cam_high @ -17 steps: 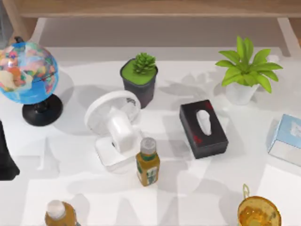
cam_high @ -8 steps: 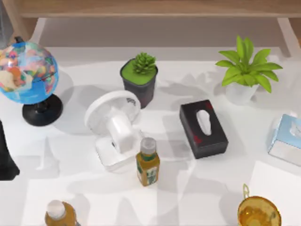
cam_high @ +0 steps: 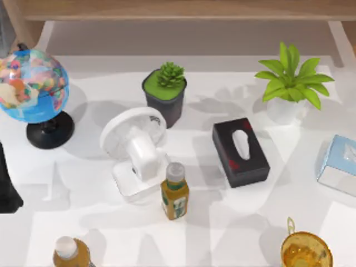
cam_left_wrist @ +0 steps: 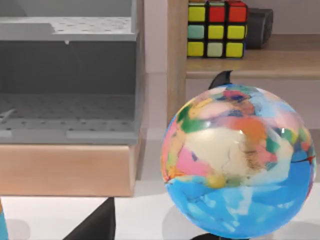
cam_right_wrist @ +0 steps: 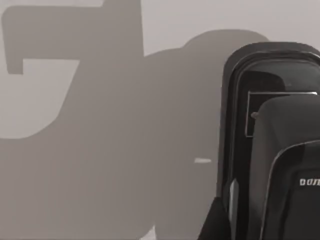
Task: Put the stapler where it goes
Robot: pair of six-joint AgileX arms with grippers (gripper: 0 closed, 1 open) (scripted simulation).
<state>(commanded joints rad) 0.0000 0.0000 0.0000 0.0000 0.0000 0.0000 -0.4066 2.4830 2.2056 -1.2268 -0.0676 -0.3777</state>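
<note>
The stapler shows close up in the right wrist view. It is black with a rounded end and a thin grey edge, and it lies over a pale surface covered in soft shadows. A dark wedge of my right gripper stands right beside the stapler; whether it grips the stapler I cannot tell. The left wrist view faces the globe and a wooden shelf behind it.
On the white table stand a globe, a white fan, a potted succulent, a leafy plant, a black tissue box, amber bottles, a blue box and a yellow cup. A black object sits at the left edge.
Only the shadows at the table's lower right have shifted toward the right edge; every object on the table stays in place.
</note>
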